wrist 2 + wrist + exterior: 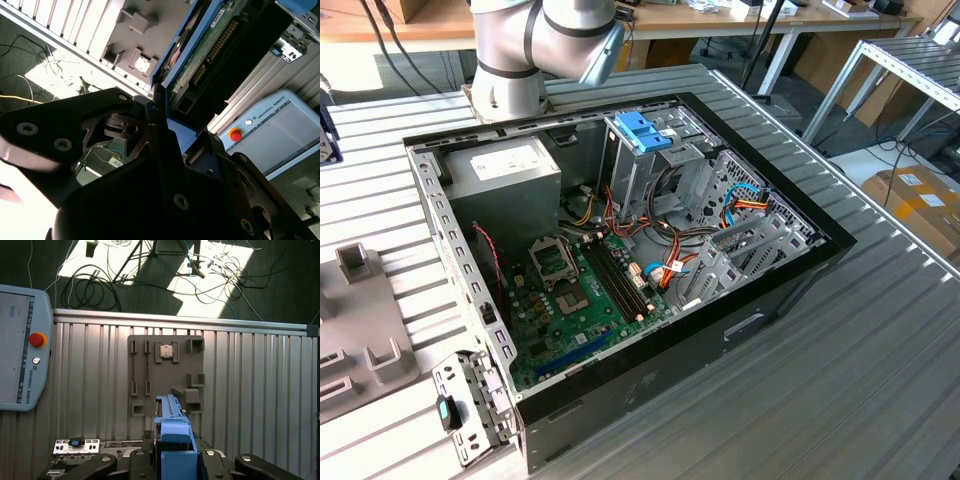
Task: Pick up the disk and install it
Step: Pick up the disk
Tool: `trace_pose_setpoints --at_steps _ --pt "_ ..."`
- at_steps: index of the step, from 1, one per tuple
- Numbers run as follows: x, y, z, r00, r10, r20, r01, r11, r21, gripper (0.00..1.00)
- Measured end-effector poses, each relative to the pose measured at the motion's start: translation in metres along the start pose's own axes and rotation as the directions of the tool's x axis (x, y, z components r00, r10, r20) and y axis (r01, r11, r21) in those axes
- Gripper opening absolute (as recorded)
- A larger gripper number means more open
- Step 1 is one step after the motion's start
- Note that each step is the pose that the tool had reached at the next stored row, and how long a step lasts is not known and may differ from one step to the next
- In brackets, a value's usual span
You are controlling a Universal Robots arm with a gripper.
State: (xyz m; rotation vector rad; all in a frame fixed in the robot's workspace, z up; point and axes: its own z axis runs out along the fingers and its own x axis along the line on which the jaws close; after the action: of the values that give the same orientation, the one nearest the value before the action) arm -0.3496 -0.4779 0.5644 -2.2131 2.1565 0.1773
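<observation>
Bare metal and matt plastic all round.
The table (880, 330) is ribbed, brushed aluminium. The open case (440, 215) shows dull sheet metal, and the disk (172, 427) has smooth blue plastic rails. The gripper (174, 460) is matt black metal, the holder plate (165, 375) matt grey plastic.

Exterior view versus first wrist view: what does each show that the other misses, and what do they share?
The exterior view takes in the open computer case with its green motherboard, grey power supply and blue-topped drive cage. The first wrist view looks down on the gripper clamping the disk, plus a control pendant with a red button and floor cables. Both show the ribbed metal table and the grey fixture plate.
</observation>
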Motion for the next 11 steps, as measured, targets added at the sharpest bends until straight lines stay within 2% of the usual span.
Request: trace_pose_setpoints --at_steps 11 --pt "0.0003 -0.0104 -0.0003 1.0000 0.000 0.0000 0.000 1.0000 0.0000 0.37"
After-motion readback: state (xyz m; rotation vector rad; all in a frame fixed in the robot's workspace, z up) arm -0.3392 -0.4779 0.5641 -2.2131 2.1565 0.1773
